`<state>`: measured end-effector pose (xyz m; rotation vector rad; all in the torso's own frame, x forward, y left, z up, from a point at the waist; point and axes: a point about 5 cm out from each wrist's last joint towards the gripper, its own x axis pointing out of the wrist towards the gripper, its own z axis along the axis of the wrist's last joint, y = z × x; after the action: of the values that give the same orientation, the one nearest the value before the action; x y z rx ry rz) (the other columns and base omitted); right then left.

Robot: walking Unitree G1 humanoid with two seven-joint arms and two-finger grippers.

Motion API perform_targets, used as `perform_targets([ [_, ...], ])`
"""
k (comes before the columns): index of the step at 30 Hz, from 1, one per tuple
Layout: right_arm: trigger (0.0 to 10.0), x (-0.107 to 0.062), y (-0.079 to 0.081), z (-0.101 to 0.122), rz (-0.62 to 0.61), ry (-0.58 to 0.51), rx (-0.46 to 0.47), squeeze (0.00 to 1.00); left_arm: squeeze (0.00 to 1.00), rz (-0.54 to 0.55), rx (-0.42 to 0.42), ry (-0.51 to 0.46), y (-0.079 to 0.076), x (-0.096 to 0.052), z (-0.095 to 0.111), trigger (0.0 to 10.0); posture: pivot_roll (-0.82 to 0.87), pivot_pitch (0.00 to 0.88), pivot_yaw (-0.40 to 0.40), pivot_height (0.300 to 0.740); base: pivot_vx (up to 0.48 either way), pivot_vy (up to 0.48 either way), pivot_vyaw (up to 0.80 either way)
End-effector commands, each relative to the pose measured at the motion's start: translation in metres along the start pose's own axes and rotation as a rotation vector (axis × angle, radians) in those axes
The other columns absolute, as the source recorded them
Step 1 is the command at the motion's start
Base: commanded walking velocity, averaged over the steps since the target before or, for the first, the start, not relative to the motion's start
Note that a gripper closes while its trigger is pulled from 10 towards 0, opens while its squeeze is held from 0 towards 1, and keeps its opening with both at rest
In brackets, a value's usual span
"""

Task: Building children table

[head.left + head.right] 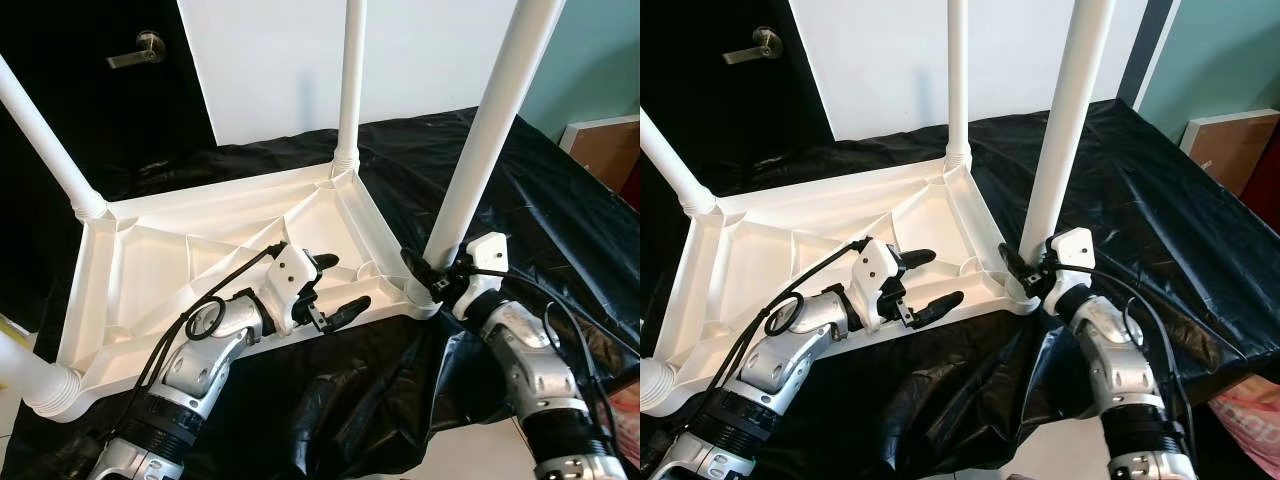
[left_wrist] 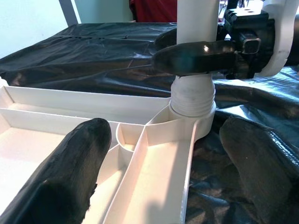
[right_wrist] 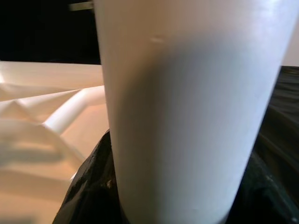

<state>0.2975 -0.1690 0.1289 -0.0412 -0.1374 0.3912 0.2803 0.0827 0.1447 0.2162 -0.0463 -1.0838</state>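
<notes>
White plastic, ribbed on its underside, the children's tabletop [image 1: 180,250] lies upside down on a surface draped in black sheeting [image 1: 560,200], a leg rising from each of its four corners. The right gripper [image 1: 425,275] is clenched around the base of the near-right leg [image 1: 485,130], just above the corner socket; the right wrist view presses so close that the leg's white shaft [image 3: 187,107] blocks nearly everything, with black fingers [image 3: 88,182] hugging its sides. The left gripper [image 1: 335,285] hovers released over the tabletop's near rim, fingers spread and grasping nothing. The left wrist view adds what the head cameras cannot: the leg's threaded collar [image 2: 192,91] seated in its socket. The eye views show a dark door with a lever handle [image 1: 140,48] beyond.
</notes>
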Motion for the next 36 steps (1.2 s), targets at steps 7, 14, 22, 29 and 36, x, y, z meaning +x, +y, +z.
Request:
perform_targets([
  [7, 10.0, -0.010, 0.006, -0.014, -0.248, 0.072, 0.035, 0.00, 0.00, -0.049, -0.017, 0.002, -0.005, 0.001, -0.002, 10.0, -0.03, 0.000, 0.006, 0.740, 0.000, 0.000, 0.00],
  [14, 10.0, -0.011, 0.018, -0.019, -0.426, 0.092, 0.063, 0.00, 0.00, -0.040, -0.031, -0.007, -0.008, 0.006, -0.005, 10.0, -0.03, 0.000, -0.004, 0.740, 0.000, 0.000, 0.00],
  [22, 10.0, -0.010, 0.025, -0.018, -0.484, 0.100, 0.082, 0.00, 0.00, -0.002, -0.053, -0.019, -0.010, 0.010, -0.010, 10.0, -0.03, 0.000, -0.020, 0.740, 0.000, 0.000, 0.00],
  [29, 10.0, -0.009, 0.022, -0.015, -0.485, 0.085, 0.061, 1.00, 0.00, 0.032, -0.061, -0.030, -0.010, 0.013, -0.013, 10.0, -0.02, 0.000, -0.027, 0.740, 0.000, 0.000, 0.00],
  [36, 10.0, -0.009, 0.020, -0.010, -0.399, 0.041, 0.068, 1.00, 0.00, 0.029, -0.061, -0.026, -0.014, 0.015, -0.017, 10.0, -0.03, 0.000, -0.030, 0.740, 0.000, 0.000, 0.00],
])
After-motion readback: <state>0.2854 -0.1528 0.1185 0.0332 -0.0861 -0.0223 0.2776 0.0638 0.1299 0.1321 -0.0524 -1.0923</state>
